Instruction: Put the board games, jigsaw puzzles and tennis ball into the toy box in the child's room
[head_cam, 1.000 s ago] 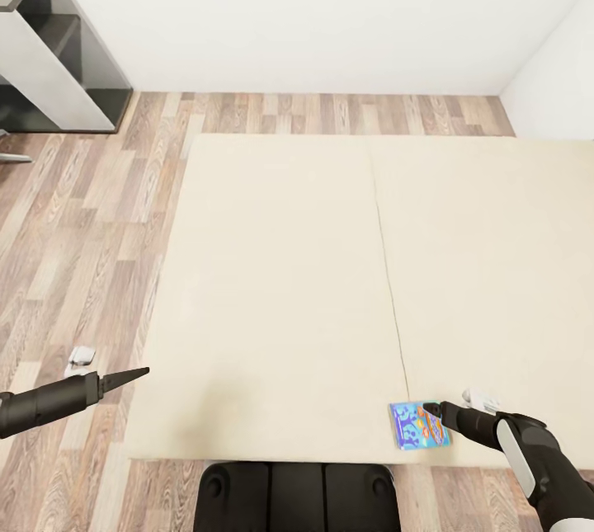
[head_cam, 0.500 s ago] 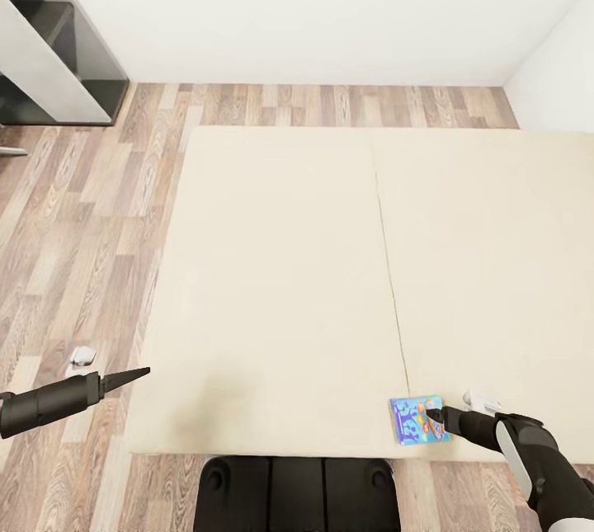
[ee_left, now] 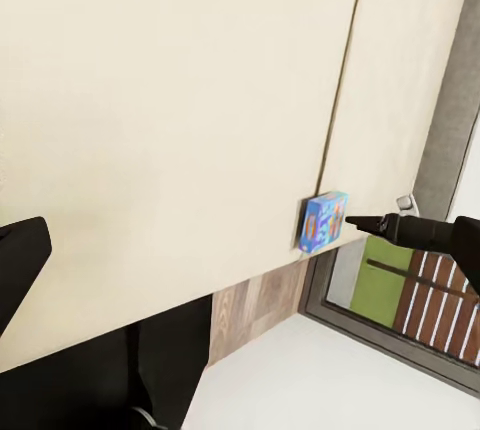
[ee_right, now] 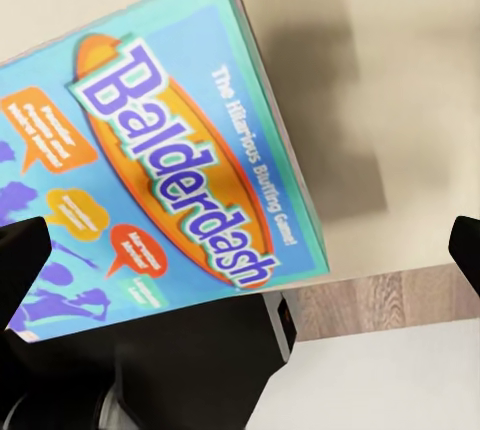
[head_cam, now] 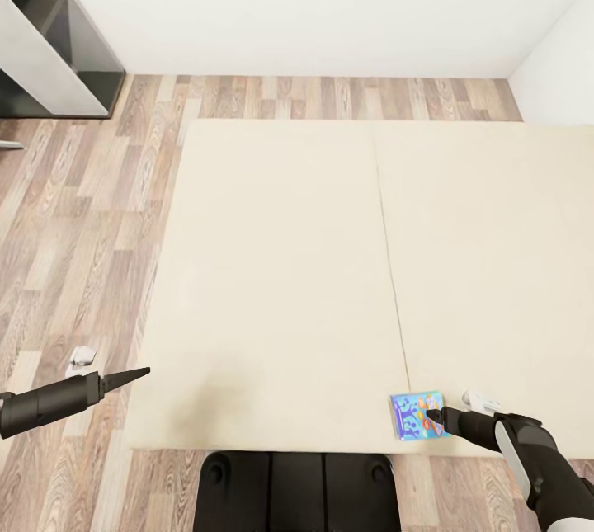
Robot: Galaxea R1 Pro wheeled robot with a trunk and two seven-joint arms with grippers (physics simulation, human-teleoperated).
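The right black two-finger gripper (head_cam: 436, 414) is showing at the lower right of the head view, its tip overlapping the small blue board game box (head_cam: 417, 414); in the right wrist view its fingers (ee_right: 22, 250) are standing spread wide. The box is lying flat near the bottom edge of the large beige-covered bed (head_cam: 330, 268), long axis running slightly tilted from that edge. It reads "Balderdash" (ee_right: 180, 160) and "The Hilarious Bluffing Game!". The left black gripper (head_cam: 124, 376), at lower left, is standing wide open above the wood-plank floor (head_cam: 74, 235). A dark-grey shelf unit (head_cam: 49, 45) is cut off upper left.
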